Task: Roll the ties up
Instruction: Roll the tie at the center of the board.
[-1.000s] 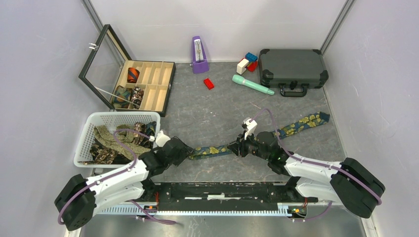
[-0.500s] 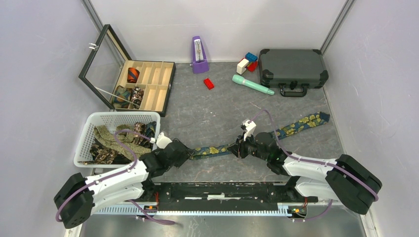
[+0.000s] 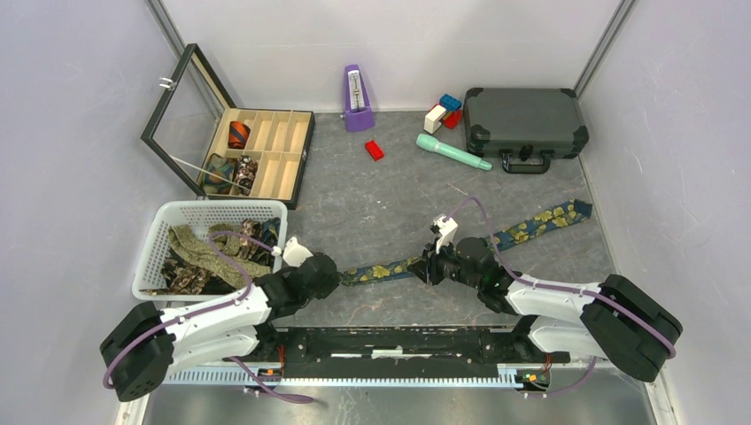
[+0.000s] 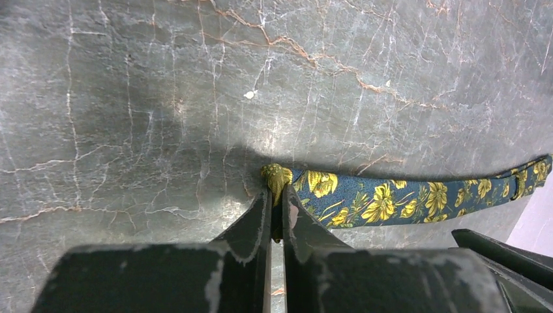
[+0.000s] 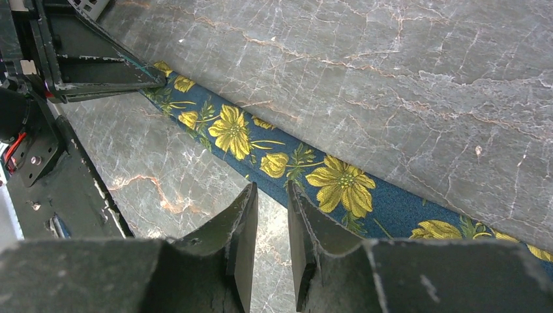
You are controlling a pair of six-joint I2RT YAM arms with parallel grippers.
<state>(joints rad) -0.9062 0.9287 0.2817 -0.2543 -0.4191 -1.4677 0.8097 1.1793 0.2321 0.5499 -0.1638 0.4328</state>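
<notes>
Pale, plain walls (image 3: 398,44) close in three sides of a grey tabletop (image 3: 372,204) with a marbled surface of thin white and rust veins. At the far right lies a hard, dark grey carrying case (image 3: 522,119), boxy with moulded corners and a handle on its near side. At the left sits a white plastic basket (image 3: 155,239) with lattice walls, filled with crumpled olive and brown ties (image 3: 208,252). Behind it a wooden box (image 3: 304,159) with slatted compartments stands with its black-framed glass lid (image 3: 181,115) raised; small coils lie in its left compartments.

One long tie (image 3: 531,223), soft navy cloth printed with yellow flowers, stretches flat across the near middle of the table, its broad end toward the right wall. The left gripper (image 4: 276,195) has its dark, scuffed fingers pinched together on the narrow tip. The right gripper (image 5: 270,195) sits at the tie's near edge farther along, jaws a narrow slit apart; they pinch no cloth.

Toward the back are a purple metronome (image 3: 357,97), a smooth teal handle-shaped tool (image 3: 452,150), a few coloured blocks (image 3: 445,111) and a small red block (image 3: 374,150).
</notes>
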